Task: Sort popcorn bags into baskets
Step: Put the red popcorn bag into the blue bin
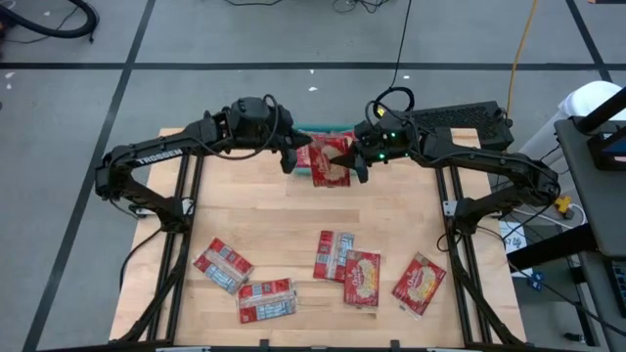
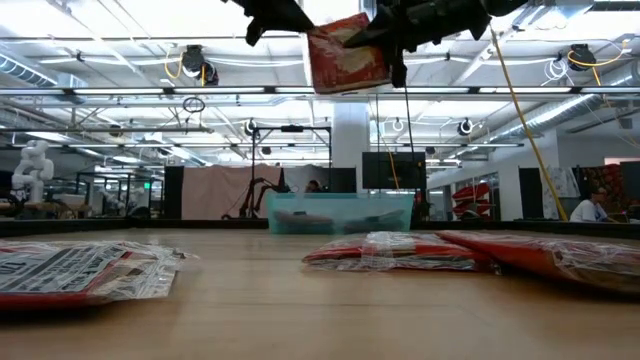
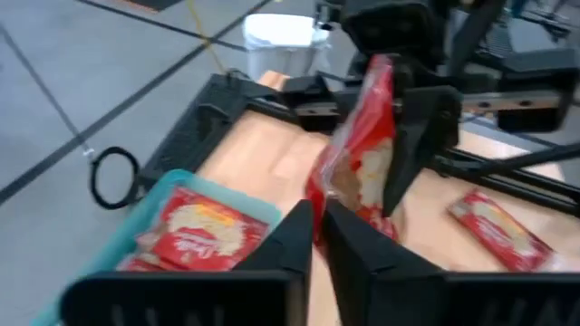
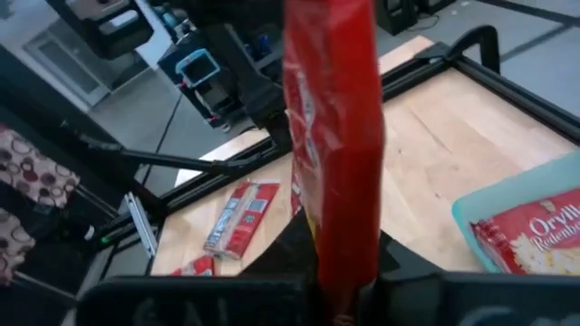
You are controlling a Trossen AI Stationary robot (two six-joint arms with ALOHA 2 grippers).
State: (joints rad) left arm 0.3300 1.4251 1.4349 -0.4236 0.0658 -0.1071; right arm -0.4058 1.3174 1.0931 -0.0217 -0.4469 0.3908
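Observation:
One red popcorn bag (image 1: 331,162) hangs in the air between both grippers, above the table's far middle; the low view shows this popcorn bag (image 2: 348,55) high up. My left gripper (image 1: 293,156) is at its left edge and my right gripper (image 1: 358,158) at its right edge, both shut on it. Just beyond it, the teal basket (image 1: 323,128) sits at the far edge. The left wrist view shows the basket (image 3: 172,186) with red bags (image 3: 199,231) lying flat in it. Several more bags (image 1: 334,255) lie flat near the table's near edge. My left gripper pinches the bag's upper corner (image 3: 317,210) between its two fingers, coming level from the table's left. Only the bag's edge reaches the fingertips (image 3: 294,237). My right gripper pinches the opposite edge of the bag (image 4: 343,263) between its fingers, coming level from the table's right. The bag stands edge-on out of the fingers, lifted clear of the table and basket.
Loose bags lie at the near edge: two on the left (image 1: 223,264) (image 1: 266,300), two overlapping in the middle (image 1: 362,279), one on the right (image 1: 421,284). Bare wood lies between them and the arms. A black keyboard (image 1: 460,119) sits beyond the far right corner.

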